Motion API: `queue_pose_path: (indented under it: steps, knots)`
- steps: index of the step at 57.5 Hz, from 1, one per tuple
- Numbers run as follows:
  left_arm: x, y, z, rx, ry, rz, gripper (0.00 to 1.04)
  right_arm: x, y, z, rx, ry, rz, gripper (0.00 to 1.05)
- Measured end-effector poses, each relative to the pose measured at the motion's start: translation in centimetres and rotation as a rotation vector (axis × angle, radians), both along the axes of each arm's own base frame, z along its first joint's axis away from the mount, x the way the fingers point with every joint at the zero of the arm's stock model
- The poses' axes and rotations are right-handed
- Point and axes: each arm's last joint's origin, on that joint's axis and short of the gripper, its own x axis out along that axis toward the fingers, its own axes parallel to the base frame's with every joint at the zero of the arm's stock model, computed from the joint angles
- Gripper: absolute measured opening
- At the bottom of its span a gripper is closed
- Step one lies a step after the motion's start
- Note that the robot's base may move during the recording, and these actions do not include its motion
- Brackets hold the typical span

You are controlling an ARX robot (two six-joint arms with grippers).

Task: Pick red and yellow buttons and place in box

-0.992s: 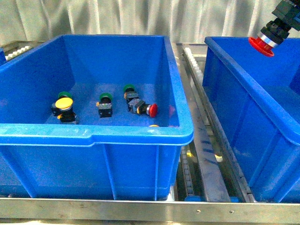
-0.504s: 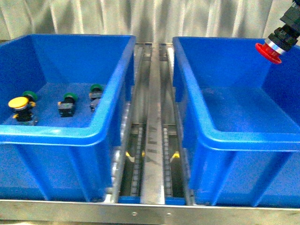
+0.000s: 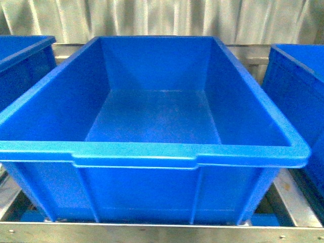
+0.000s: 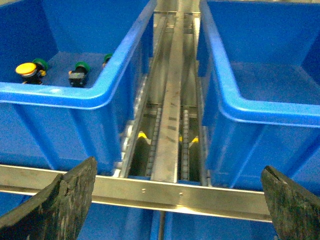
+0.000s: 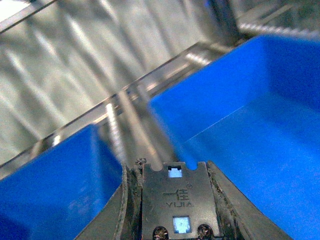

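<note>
Clamped by its flat sides between the fingers (image 5: 128, 200) of the right gripper (image 5: 175, 220): a dark blocky plastic switch body (image 5: 175, 190) stamped YUJIA (cap hidden, colour untold). Likely light, rigid, slick; best held on those flats. Poised over blue bins (image 5: 260, 100), out of the front view. At twelve o'clock ahead, a deep blue plastic box (image 3: 152, 154). Left gripper (image 4: 177, 170) spread wide above steel rails (image 4: 167, 125); yellow-capped button (image 4: 25, 68) lying in a blue tub (image 4: 60, 95).
</note>
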Motion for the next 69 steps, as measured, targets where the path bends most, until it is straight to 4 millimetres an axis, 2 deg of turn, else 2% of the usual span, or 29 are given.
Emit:
queue_pose_path:
  steps: [4,7,11,13,15,21,39,48,49,53,60,69]
  knots:
    - [0.0,0.0,0.0,0.000,0.000,0.003,0.97,1.1,-2.2,2.1,-0.065,0.011,-0.042,0.26]
    - [0.0,0.0,0.0,0.000,0.000,0.003,0.97,2.8,-3.8,3.9,-0.130,0.058,-0.047,0.26]
    - [0.0,0.0,0.0,0.000,0.000,0.004,0.97,4.3,-5.3,4.1,-0.157,0.128,-0.065,0.26]
    - [0.0,0.0,0.0,0.000,0.000,0.005,0.97,5.4,-6.4,3.7,-0.168,0.176,-0.093,0.26]
    - [0.0,0.0,0.0,0.000,0.000,0.005,0.97,7.1,-8.1,2.4,-0.174,0.248,-0.120,0.26]
    - [0.0,0.0,0.0,0.000,0.000,0.004,0.97,9.6,-10.1,-0.3,-0.180,0.358,-0.134,0.26]
    - [0.0,0.0,0.0,0.000,0.000,0.005,0.97,14.2,-14.1,-4.7,-0.190,0.531,-0.135,0.26]
    - [0.0,0.0,0.0,0.000,0.000,0.004,0.97,16.1,-15.9,-7.8,-0.204,0.620,-0.087,0.26]
    - [0.0,0.0,0.0,0.000,0.000,0.004,0.97,16.3,-16.0,-8.0,-0.204,0.629,-0.082,0.27]
    - [0.0,0.0,0.0,0.000,0.000,0.004,0.97,16.6,-16.2,-8.6,-0.210,0.646,-0.071,0.43]
    - [0.0,0.0,0.0,0.000,0.000,0.004,0.97,16.9,-15.6,-8.1,-0.230,0.609,-0.073,0.69]
    - [0.0,0.0,0.0,0.000,0.000,0.004,0.97,15.9,-14.3,-7.4,-0.209,0.589,-0.039,0.91]
